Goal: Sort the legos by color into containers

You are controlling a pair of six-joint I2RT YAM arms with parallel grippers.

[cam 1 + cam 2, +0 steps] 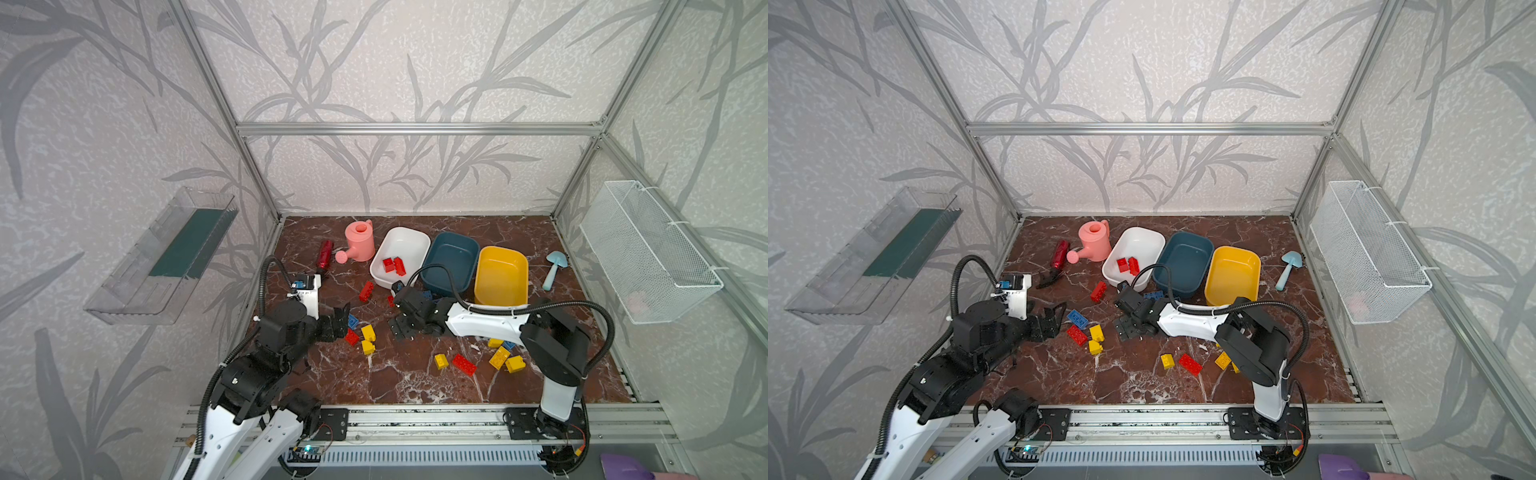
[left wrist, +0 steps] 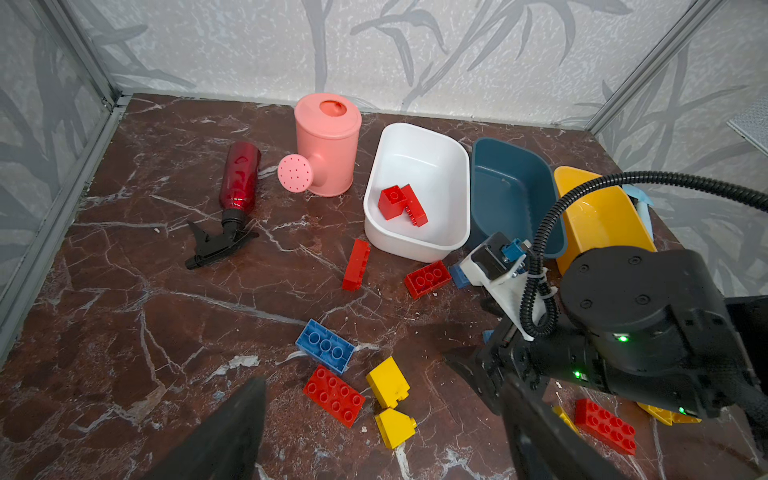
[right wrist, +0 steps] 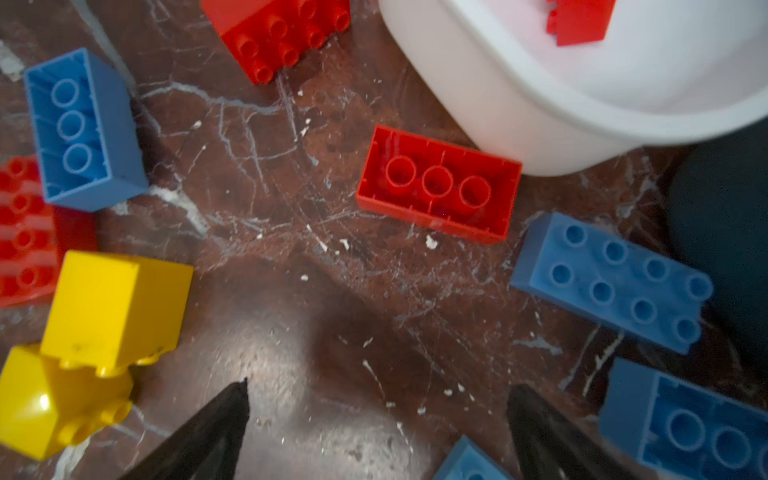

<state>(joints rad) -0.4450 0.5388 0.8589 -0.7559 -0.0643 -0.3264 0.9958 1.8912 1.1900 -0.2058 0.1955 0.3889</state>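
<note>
From my console I count three containers: one white tub (image 1: 405, 245), one teal tub (image 1: 451, 257) and one yellow tub (image 1: 500, 274). Brick tally: six red bricks (image 1: 394, 265), two of them inside the white tub and four on the floor (image 1: 415, 382); six yellow bricks (image 1: 368, 332), all on the floor, as far as both top views let me separate them; and at least four blue bricks (image 3: 611, 282), counted in the right wrist view. Other items total five, one of each: pink watering can (image 1: 360, 241), red spray bottle (image 1: 325, 253), pale blue shovel (image 1: 555, 266), wire basket (image 1: 648, 253) and clear wall tray (image 1: 162, 257).
</note>
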